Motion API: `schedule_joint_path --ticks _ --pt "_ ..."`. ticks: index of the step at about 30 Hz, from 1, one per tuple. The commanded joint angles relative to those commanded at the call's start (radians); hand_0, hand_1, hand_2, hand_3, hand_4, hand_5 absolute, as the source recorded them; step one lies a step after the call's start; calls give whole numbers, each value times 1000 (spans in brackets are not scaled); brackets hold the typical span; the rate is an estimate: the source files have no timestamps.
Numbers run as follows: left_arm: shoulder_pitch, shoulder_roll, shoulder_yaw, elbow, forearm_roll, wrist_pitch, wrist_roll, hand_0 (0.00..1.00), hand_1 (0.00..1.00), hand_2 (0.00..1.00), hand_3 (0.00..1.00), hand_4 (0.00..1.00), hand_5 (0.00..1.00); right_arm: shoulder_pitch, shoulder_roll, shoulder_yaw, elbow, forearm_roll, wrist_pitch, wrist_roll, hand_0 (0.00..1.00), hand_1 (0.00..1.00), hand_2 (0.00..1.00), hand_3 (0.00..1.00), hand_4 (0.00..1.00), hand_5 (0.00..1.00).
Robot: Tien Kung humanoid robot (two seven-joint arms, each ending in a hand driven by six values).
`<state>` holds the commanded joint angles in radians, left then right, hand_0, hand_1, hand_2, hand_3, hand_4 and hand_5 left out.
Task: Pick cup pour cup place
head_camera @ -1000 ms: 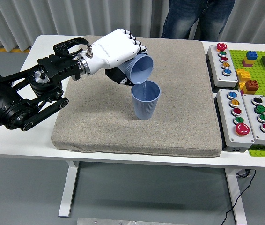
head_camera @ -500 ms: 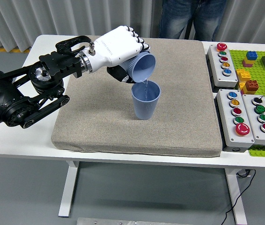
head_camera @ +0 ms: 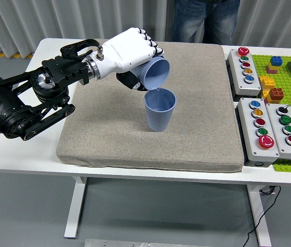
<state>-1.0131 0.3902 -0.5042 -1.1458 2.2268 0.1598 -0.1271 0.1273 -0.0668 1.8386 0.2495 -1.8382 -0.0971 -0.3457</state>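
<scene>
**Left hand mid-pour, tilted cup over standing cup**

Head view: only one view here. The white five-fingered left hand (head_camera: 130,49) on the black left arm (head_camera: 17,105) comes in from 9 o'clock and is wrapped around a pale blue ribbed plastic cup (head_camera: 155,73), fingers curled round its body. The cup is tipped hard, mouth facing down and toward 5 o'clock. A thin stream of clear liquid (head_camera: 157,92) falls from its lower lip into a second pale blue ribbed cup (head_camera: 160,109) standing upright just below, near the centre of the grey-beige fabric mat (head_camera: 109,139). The two cups look apart, not touching, rim close above rim. The mat lies on the white table (head_camera: 12,154). At 3 o'clock of the mat: grey button boxes with coloured push buttons (head_camera: 266,123) and a green baseplate with toy bricks (head_camera: 289,77). A person in jeans (head_camera: 202,20) stands at 12 o'clock, hands not seen. Right arm not visible.

Judgement: pour step, likely near the end; placing the cup is left.

Risks: the stream lands near the receiving cup's 12 o'clock rim, so a small wrist drift could spill onto the mat. Lowering the held cup could knock over the standing one. Squeezing the thin cup may deform it.
</scene>
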Motion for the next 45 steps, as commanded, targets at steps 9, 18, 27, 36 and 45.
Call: schedule_joint_path --ticks 9,18,27,36,45 --pt "0 6 6 -21 15 6 9 559 495 538 515 879 160 -3 1 1 0 -7 2 0 651 652 588 593 2 66" --pt "-1 14 13 -33 30 16 14 560 495 539 515 877 158 -11 4 6 1 -13 3 -2 651 652 588 593 2 65" --pt "0 17 22 -39 26 22 12 560 496 539 515 876 158 -10 4 4 1 -9 2 -1 651 652 588 593 2 63" --pt "-3 16 19 -33 14 21 11 560 496 539 515 874 158 -8 4 1 1 -3 0 -1 650 652 588 593 2 59" --pt "32 9 -45 6 -92 36 -23 560 496 539 515 873 159 -7 4 3 1 -1 -2 0 650 652 588 593 2 58"
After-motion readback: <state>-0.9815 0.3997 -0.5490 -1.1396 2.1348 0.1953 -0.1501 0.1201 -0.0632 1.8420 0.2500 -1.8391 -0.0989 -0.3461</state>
